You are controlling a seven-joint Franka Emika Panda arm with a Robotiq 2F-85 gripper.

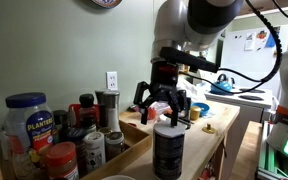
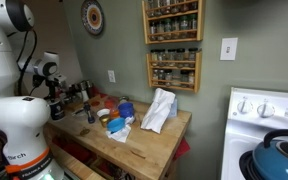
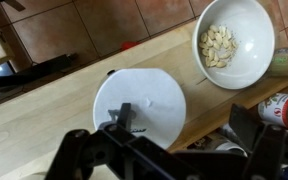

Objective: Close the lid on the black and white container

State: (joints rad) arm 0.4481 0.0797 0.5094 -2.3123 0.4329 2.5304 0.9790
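While the gripper (image 1: pixel 165 108) hangs with its jaws spread and nothing between them, the black and white container (image 1: pixel 169 152) stands upright on the wooden counter (image 3: pixel 39 115), straight below it at six o'clock in an exterior view. From where I stand the lid (image 3: pixel 144 92) sits on top of the ribbed cylinder, a flat pale disc as wide as the body. In the wrist view it fills the middle of the picture, with a small dark tab or notch at its eleven o'clock edge, on the side away from the gripper. Whether that tab is a flap standing open, or the disc is merely not pressed home, I cannot tell. I would judge the lid to be thin, stiff plastic, light and smooth, so it is likely to skate sideways or tip if pushed off-centre. A flat, gentle push down on the middle, or on the tab itself, looks safer than pinching the rim. The cylinder is tall for its foot and probably not heavy, so a sideways nudge could topple it, though its ribs would give grip if it had to be steadied around the body. There is little room for that. A white bowl (image 3: pixel 256 45) of pale seeds stands at about one o'clock from the lid and a red-capped jar (image 3: pixel 284 110) at three o'clock. In an exterior view the Planters jar (image 1: pixel 26 118) and a crowd of spice jars (image 1: pixel 94 145) stand at nine o'clock, close by.
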